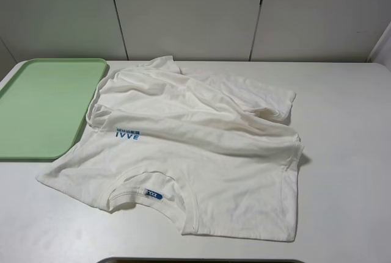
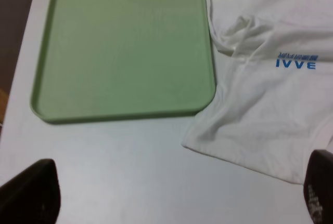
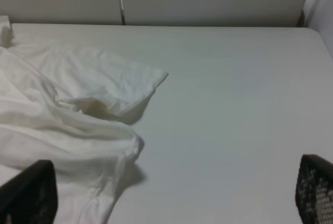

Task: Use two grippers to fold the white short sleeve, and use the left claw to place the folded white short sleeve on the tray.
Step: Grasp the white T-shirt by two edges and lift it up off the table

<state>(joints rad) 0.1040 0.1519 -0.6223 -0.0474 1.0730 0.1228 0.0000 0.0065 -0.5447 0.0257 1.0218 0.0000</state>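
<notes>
Shirt [image 1: 201,147] white, rumpled, unfolded, against tray [image 1: 36,104], left claw [image 2: 174,193] and right claw [image 3: 170,190] spread

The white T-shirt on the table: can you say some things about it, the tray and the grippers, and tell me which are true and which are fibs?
1. The white short sleeve lies folded on the tray. False: it lies spread out and rumpled on the table, beside the tray.
2. The shirt has blue letters that read IVVE. True.
3. The left gripper is pinching the shirt. False: it is open and holds nothing.
4. The right gripper is open. True.
5. In the high view the tray sits to the right of the shirt. False: it sits to the left.
</notes>
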